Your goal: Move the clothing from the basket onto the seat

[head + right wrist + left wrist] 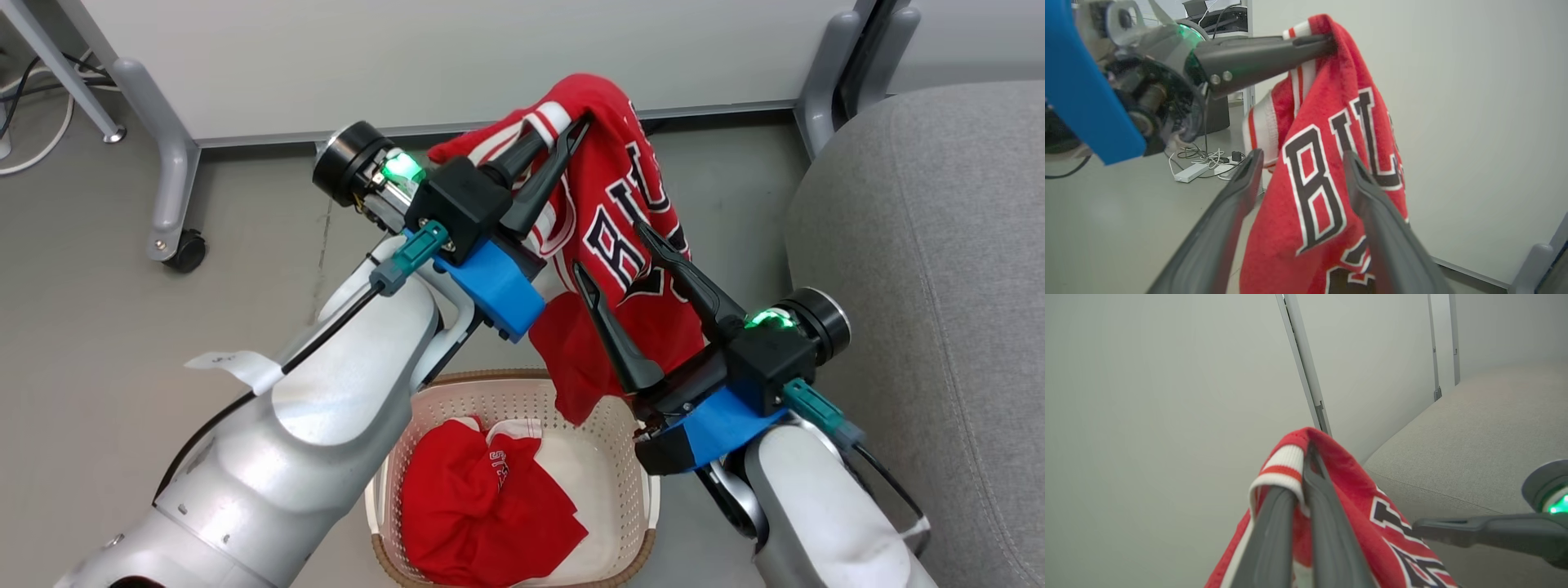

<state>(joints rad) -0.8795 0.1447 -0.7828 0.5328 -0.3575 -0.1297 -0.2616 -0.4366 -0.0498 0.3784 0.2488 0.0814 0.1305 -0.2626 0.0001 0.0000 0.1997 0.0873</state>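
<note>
Head view: left hand (576,131) pinches the jersey (633,204) by its trim above the basket (506,387), right hand (611,249) spread open near it, so a slipping pinch could drop it short of the seat (922,245).

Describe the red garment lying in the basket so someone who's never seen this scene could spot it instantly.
Left of the big grey seat, a cream perforated basket stands on the floor. Crumpled inside it lies a red garment with small white print. Unlike the jersey with big dark letters hanging above from the left gripper, it is plain and no gripper touches it.
</note>
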